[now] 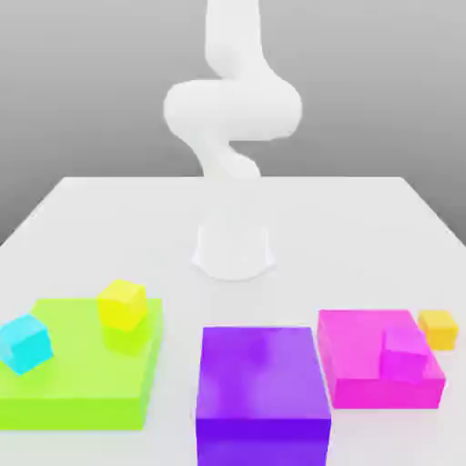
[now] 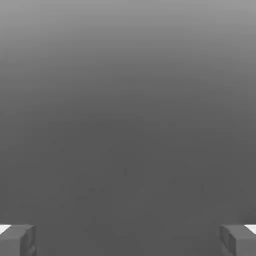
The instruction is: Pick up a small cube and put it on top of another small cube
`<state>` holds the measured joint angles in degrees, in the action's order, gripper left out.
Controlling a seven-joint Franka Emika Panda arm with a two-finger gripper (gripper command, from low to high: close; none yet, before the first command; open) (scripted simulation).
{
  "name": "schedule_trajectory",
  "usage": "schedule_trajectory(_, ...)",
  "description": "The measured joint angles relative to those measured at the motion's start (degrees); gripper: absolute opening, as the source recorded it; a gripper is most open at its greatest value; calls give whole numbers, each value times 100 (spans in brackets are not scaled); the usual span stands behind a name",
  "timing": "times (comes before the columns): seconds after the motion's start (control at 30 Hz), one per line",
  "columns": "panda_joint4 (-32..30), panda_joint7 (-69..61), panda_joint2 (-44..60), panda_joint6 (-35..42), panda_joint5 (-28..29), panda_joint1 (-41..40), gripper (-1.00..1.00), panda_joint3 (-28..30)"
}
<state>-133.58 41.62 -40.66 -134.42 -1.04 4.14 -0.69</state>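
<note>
While the white arm (image 1: 232,100) rises from its base (image 1: 233,250) at the middle of the table (image 1: 91,218), we see the blocks all laid out along the near edge in the exterior view. The small orange-yellow cube (image 1: 439,329) sits on the table at the exterior view's far right, just beside the back right corner of the flat magenta block (image 1: 364,355); we can't tell if the two touch. A magenta cube (image 1: 404,355) rests on top of that magenta block, toward its right side.

In the middle we mark a flat purple block (image 1: 262,387), nothing on it, just beside the magenta block on the exterior view's left of it.

On the exterior view's left lies a flat lime-green block (image 1: 82,382). A lemon-yellow cube (image 1: 122,304) sits on its back part, a bit tilted. A cyan cube (image 1: 25,343) is at the green block's left edge, tilted too; whether it rests fully on the block we can't tell.

In the hand view we get the pincer (image 2: 128,240) with its two grey fingertips (image 2: 17,240) at the opposite corners, spread wide apart, nothing between them, so it is open and empty. Behind them just plain grey surface.

The small cube is well apart from the arm's base, and nothing is stacked on it.
</note>
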Motion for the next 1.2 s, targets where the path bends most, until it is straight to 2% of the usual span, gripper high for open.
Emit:
schedule_trajectory(0.33, -722, -1636, 2082, -1061, -333, 1518, 0, -549)
schedule_trajectory(0.53, -1150, -2405, 3312, -1695, -259, 2204, 0, -1108)
schedule_trajectory(0.63, -1366, -2636, 3940, -2014, -7, 2649, 0, -1356)
schedule_trajectory(0.77, -1645, -2717, 4795, -2424, 645, 3145, 0, -1496)
schedule_trajectory(0.97, -1486, -2199, 6047, -3328, 1518, 3785, 0, -821)
schedule_trajectory(1.0, -1458, -2149, 6177, -3432, 1580, 3862, -100, -731)
schedule_trajectory(1.2, -1444, -2110, 6242, -3477, 1628, 3895, -100, -690)
